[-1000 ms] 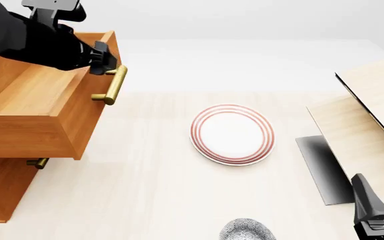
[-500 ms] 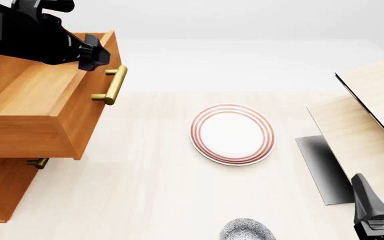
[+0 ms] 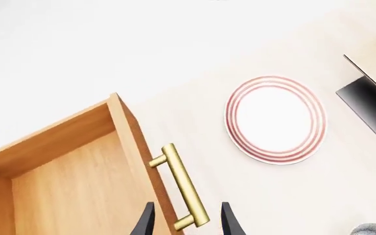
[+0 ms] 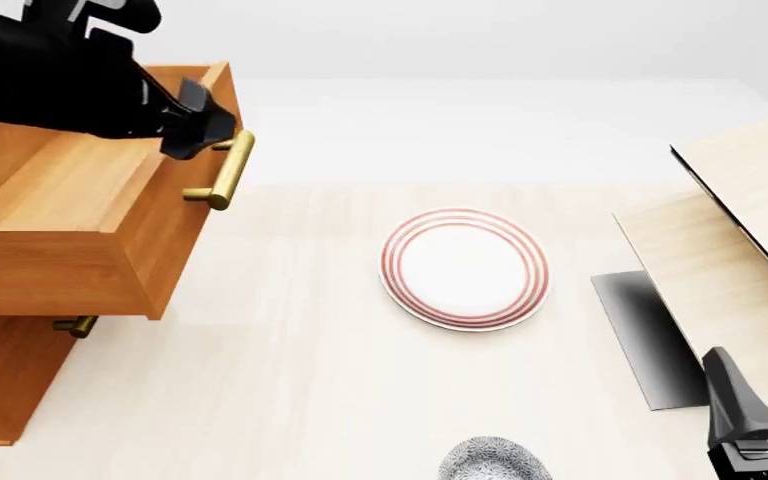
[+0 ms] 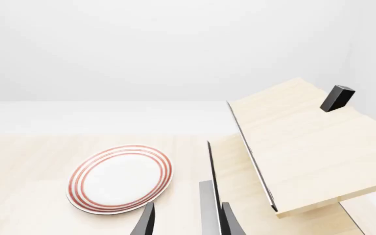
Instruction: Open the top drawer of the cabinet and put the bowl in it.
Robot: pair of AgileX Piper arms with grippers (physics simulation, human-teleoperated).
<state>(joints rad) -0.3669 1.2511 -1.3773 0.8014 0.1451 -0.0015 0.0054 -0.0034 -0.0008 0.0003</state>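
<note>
Back down toward the brass handle from a half-second ago, the left pincer hangs above the top drawer, fingers spread either side of the bar without gripping it. That drawer stands pulled out of the cabinet, its wooden interior bare. The speckled bowl sits at the desk's near edge, well apart from the cabinet, beyond it the red-ringed plate. The right pincer, spread and holding nothing, waits by the pale boards.

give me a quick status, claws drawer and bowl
Left claw open astride the brass handle. Right claw open, idle. Top drawer out; bowl on table, nothing blocking.
</note>
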